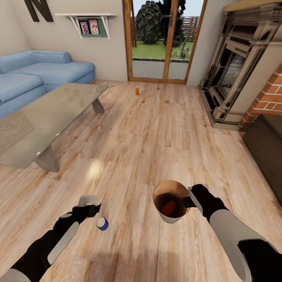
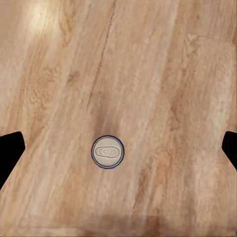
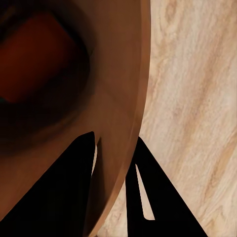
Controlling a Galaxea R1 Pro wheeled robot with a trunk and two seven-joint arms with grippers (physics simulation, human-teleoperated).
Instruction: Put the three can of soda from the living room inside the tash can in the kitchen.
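Blue can upright between spread left pincer fingers | right pincer clamps bin rim

Head camera looking down over the plank floor, left wrist camera facing straight down at the blue can — also showing from the head — right wrist camera sitting close against the bin wall.

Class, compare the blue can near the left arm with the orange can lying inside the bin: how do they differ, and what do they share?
Colour: the blue can is dark blue with a pale top; the orange can is bright orange.
Place: the blue can is on the plank floor; the orange can lies inside the bin that the right tool grips by its rim.
Pose: the blue can stands upright; the orange can lies tilted.
Shared: both are small cylindrical drink cans.
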